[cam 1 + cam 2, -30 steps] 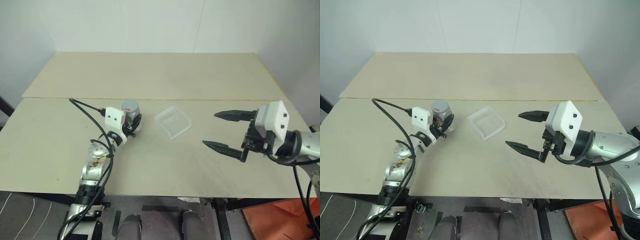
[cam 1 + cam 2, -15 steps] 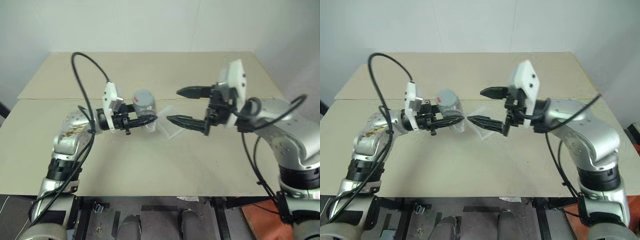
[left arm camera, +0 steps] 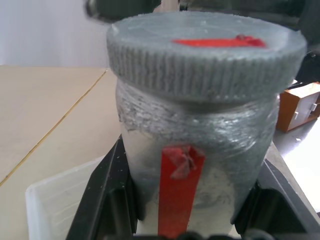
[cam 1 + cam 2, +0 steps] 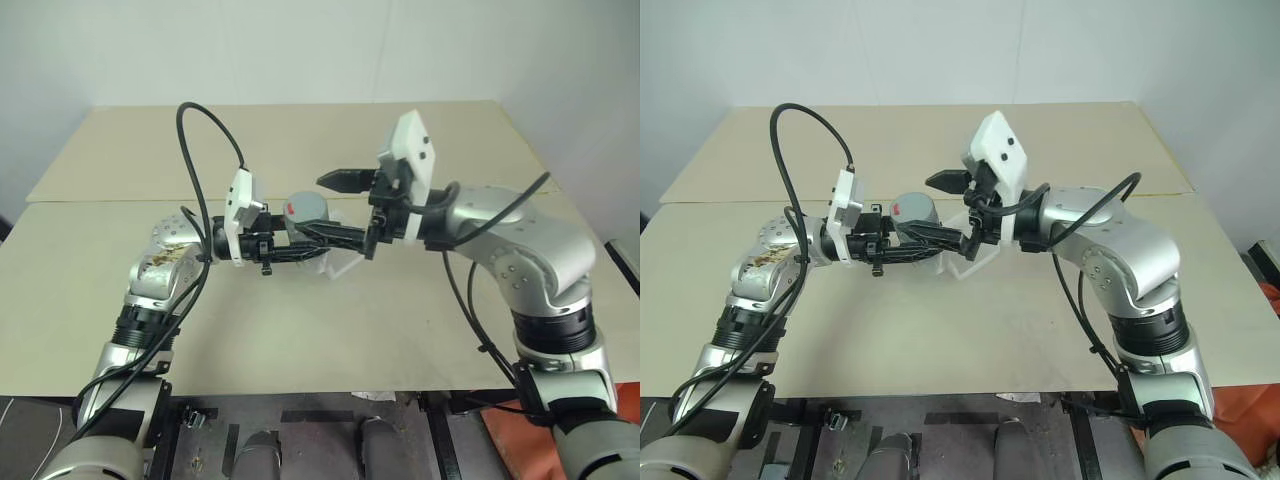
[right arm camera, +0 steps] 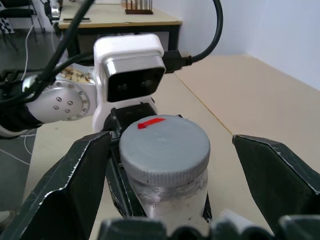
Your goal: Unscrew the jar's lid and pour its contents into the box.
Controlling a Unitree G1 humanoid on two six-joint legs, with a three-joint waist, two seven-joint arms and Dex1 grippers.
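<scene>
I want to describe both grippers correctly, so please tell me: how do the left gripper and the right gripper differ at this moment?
The left gripper is shut on the jar, clamping its body and holding it above the table; the right gripper is open and holds nothing. The left fingers press the jar's sides, while the right fingers stand wide on either side of the lid, apart from it. Both point level, toward each other.

In the head views, the box (image 4: 343, 262) lies mostly hidden behind the jar (image 4: 305, 216) and the black fingers crossing in front of it, so just one corner shows beneath the jar. In the left wrist view, the jar's base is cut off by the frame's edge. What the jar contains cannot be told through its silvery walls.
</scene>
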